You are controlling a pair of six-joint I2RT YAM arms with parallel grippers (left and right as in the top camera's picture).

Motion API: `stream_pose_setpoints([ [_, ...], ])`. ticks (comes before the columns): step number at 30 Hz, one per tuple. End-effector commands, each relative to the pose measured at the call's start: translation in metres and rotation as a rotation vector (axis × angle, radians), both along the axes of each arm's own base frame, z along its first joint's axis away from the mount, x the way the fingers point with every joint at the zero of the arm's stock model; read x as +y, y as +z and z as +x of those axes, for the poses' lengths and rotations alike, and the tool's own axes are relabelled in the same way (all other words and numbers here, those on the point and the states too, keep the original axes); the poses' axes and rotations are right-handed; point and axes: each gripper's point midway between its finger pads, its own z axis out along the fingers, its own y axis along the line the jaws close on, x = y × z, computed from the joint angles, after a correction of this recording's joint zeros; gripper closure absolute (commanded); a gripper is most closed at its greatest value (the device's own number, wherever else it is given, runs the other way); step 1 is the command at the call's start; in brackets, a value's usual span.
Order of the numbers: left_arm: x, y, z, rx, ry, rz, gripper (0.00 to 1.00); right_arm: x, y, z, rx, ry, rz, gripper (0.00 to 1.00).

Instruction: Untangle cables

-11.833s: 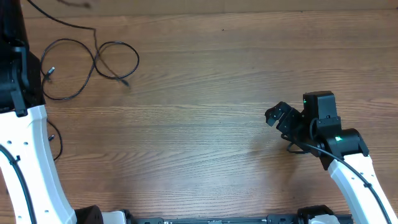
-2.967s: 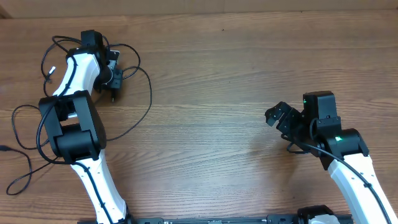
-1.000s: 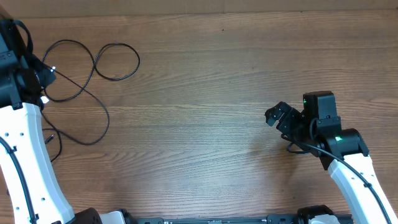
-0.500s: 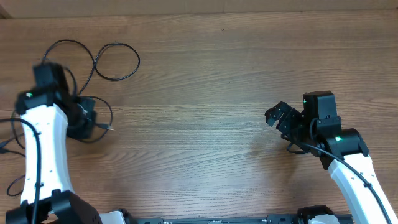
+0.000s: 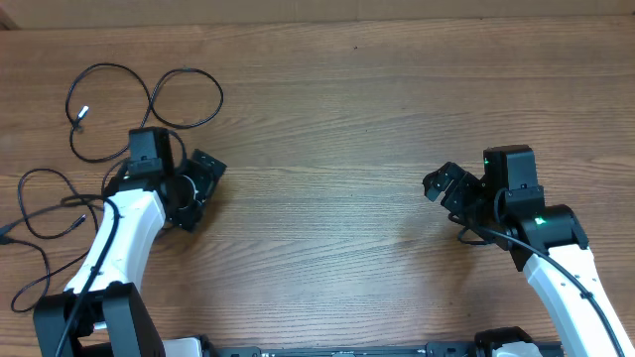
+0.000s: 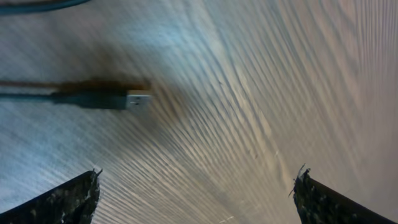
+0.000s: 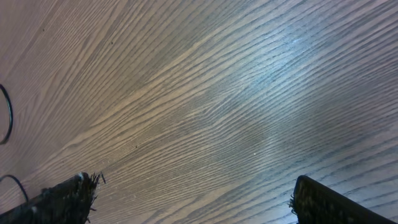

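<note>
Thin black cables lie at the table's left. One makes two loops (image 5: 149, 99) at the back, ending in a silver tip (image 5: 81, 114). Another curls along the left edge (image 5: 45, 178). My left gripper (image 5: 201, 190) stands open just right of them, low over the wood. In the left wrist view a black plug with a silver end (image 6: 118, 98) lies ahead of the open gripper (image 6: 199, 196), apart from both fingers (image 6: 68, 199). My right gripper (image 5: 442, 198) hangs open on the right side. Nothing sits between its fingertips (image 7: 336, 202).
The brown wooden table (image 5: 327, 129) runs between the two arms. The left arm's white links (image 5: 109, 248) cross the front left corner above part of a cable. Thin arcs of black cord (image 7: 6, 115) show at the left edge of the right wrist view.
My left gripper swung from the far left edge toward the right and front, dragging a cable with it, then opened and let it go. The right arm stayed still.
</note>
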Motion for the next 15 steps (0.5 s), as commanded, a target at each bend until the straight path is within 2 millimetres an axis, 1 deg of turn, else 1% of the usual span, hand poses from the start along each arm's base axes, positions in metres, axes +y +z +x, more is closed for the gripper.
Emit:
stream_pose_setpoints([
  [1,0.014,0.009,0.004,-0.041,-0.222,0.177,0.0,0.002,0.009,0.005,-0.028,0.01,0.006,0.0],
  [4,0.045,0.021,-0.002,0.032,-0.158,0.306,0.0,0.002,0.009,0.005,-0.028,0.01,0.006,0.0],
  [6,0.065,0.034,-0.005,0.073,-0.101,0.385,0.0,0.002,0.009,0.005,-0.028,0.01,0.006,0.0],
  [9,0.09,0.053,-0.007,0.101,0.013,0.457,0.0,0.002,0.009,0.005,-0.028,0.01,0.006,0.0],
  [12,0.111,0.064,-0.006,0.094,0.142,0.49,0.01,0.002,0.009,0.005,-0.028,0.01,0.006,0.0],
  [15,0.13,0.066,-0.011,0.093,0.319,0.464,0.0,0.002,0.009,0.005,-0.028,0.01,0.006,0.0],
])
